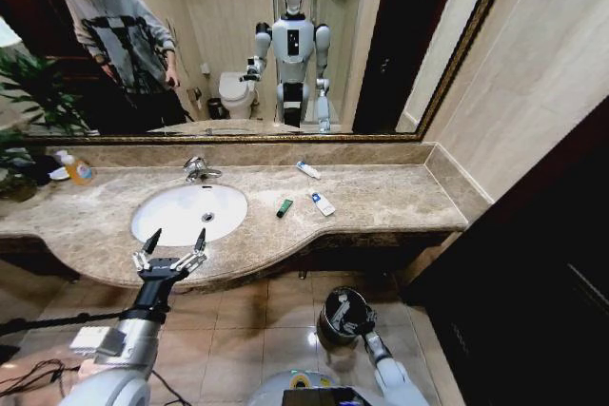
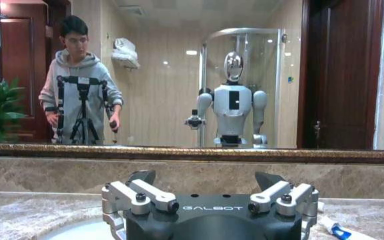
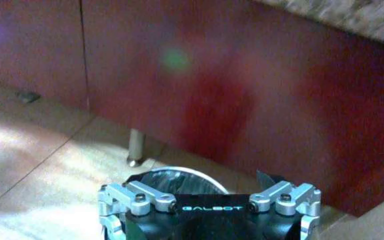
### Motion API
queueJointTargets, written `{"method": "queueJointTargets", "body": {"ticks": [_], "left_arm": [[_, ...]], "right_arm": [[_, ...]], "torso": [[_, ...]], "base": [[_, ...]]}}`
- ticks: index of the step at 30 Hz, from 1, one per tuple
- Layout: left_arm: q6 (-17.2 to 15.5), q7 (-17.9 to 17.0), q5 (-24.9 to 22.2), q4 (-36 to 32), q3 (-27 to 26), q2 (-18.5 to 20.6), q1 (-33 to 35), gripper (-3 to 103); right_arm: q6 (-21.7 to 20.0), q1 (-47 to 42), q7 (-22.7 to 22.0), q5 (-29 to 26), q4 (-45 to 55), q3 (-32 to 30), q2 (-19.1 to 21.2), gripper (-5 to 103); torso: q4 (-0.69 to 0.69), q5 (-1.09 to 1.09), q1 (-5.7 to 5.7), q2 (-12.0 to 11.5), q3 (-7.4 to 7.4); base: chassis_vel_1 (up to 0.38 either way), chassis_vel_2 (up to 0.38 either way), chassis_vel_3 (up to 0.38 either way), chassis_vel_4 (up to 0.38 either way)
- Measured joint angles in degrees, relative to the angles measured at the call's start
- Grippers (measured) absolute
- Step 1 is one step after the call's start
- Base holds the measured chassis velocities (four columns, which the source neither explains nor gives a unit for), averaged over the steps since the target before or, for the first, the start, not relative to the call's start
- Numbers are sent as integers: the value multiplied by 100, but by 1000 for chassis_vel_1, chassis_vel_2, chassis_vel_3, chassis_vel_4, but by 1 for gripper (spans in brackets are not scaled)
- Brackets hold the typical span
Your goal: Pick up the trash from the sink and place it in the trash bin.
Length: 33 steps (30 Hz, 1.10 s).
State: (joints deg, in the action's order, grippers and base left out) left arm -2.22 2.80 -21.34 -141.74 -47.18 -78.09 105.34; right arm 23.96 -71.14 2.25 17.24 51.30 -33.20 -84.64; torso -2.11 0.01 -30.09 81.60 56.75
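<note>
The white oval sink (image 1: 176, 216) sits in a beige marble countertop (image 1: 381, 199) with a chrome faucet (image 1: 200, 170) behind it. Three pieces of trash lie on the counter to the basin's right: a dark green tube (image 1: 284, 207), a white tube (image 1: 323, 203) and another white tube (image 1: 307, 170) by the wall, with a white tube end (image 2: 332, 231) also in the left wrist view. My left gripper (image 1: 171, 252) (image 2: 205, 177) is open at the counter's front edge before the basin. My right gripper (image 1: 360, 322) (image 3: 204, 177) hangs open and empty over the black trash bin (image 1: 333, 314) (image 3: 178, 173) on the floor.
A pump bottle of orange liquid (image 1: 76, 170) and a plant (image 1: 21, 130) stand at the counter's far left. A large mirror (image 1: 381, 35) backs the counter. Dark wood panelling (image 1: 552, 263) closes off the right side. Red-brown cabinet fronts (image 3: 212, 90) run under the counter.
</note>
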Motion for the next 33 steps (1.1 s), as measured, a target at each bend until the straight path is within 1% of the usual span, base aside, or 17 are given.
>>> {"method": "queueJointTargets", "body": {"ticks": [5, 6, 8, 9, 10, 12, 13, 14, 18, 19, 21, 23, 25, 28, 30, 31, 33], "left_arm": [[0, 0, 0, 0, 0, 0, 0, 100], [0, 0, 0, 0, 0, 0, 0, 100], [0, 0, 0, 0, 0, 0, 0, 100], [0, 0, 0, 0, 0, 0, 0, 100], [0, 0, 0, 0, 0, 0, 0, 100], [0, 0, 0, 0, 0, 0, 0, 100], [0, 0, 0, 0, -1, 0, 0, 100], [0, 0, 0, 0, -1, 0, 0, 100], [0, 0, 0, 0, 0, 0, 0, 100], [0, 0, 0, 0, 0, 0, 0, 100], [0, 0, 0, 0, 0, 0, 0, 100], [0, 0, 0, 0, 0, 0, 0, 100], [0, 0, 0, 0, 0, 0, 0, 100], [0, 0, 0, 0, 0, 0, 0, 100], [0, 0, 0, 0, 0, 0, 0, 100], [0, 0, 0, 0, 0, 0, 0, 100], [0, 0, 0, 0, 0, 0, 0, 100]], "right_arm": [[16, -300, -32, -307, 551, 7, 133, 100], [-33, -446, -135, -401, 860, 3, 183, 100], [-274, -678, -504, -710, 1414, 2, 218, 100], [-274, -678, -504, -710, 1414, 2, 218, 100], [-408, -792, -623, -922, 1701, 6, 232, 100], [-601, -1033, -697, -1338, 2298, -13, 270, 100], [-666, -1170, -679, -1517, 2600, -39, 291, 100], [-666, -1170, -679, -1517, 2600, -39, 291, 100], [-879, -1800, -251, -2106, 3947, -167, 363, 100], [-879, -1800, -251, -2106, 3947, -167, 363, 100], [-959, -2087, -156, -2207, 4450, -205, 351, 100], [-979, -2213, -135, -2228, 4670, -219, 336, 100], [-1009, -2501, -124, -2237, 5194, -238, 291, 100], [-1058, -2686, -277, -2186, 5700, -231, 242, 100], [-1229, -2815, -364, -2181, 6231, -219, 229, 100], [-1229, -2815, -364, -2181, 6231, -219, 229, 100], [-1386, -2863, -389, -2168, 6654, -204, 270, 100]], "torso": [[0, -1, 0, 0, 0], [1, -1, 0, 0, 0], [0, -1, 1, 0, 0], [0, -1, 1, 0, 0], [0, 0, 1, 0, 0], [0, -2, 1, 0, 0], [0, -1, 1, 0, 0], [0, -1, 1, 0, 0], [0, -2, 1, 0, 0], [0, -2, 1, 0, 0], [0, -2, 1, 0, 0], [1, -1, 1, 0, 0], [1, -2, 1, 0, 0], [1, -1, 1, 0, 0], [1, -3, 1, 0, 0], [1, -3, 1, 0, 0], [1, -2, 1, 0, 0]], "base": [[0, 0, 0, 0], [0, 0, 0, 0], [0, 0, 0, 0], [0, 0, 0, 0], [0, 0, 0, 0], [0, 0, 0, 0], [0, 0, 0, 0], [0, 0, 0, 0], [0, 0, 0, 0], [0, 0, 0, 0], [0, 0, 0, 0], [0, 0, 0, 0], [0, 0, 0, 0], [0, 0, 0, 0], [0, 0, 0, 0], [0, 0, 0, 0], [0, 0, 0, 0]]}}
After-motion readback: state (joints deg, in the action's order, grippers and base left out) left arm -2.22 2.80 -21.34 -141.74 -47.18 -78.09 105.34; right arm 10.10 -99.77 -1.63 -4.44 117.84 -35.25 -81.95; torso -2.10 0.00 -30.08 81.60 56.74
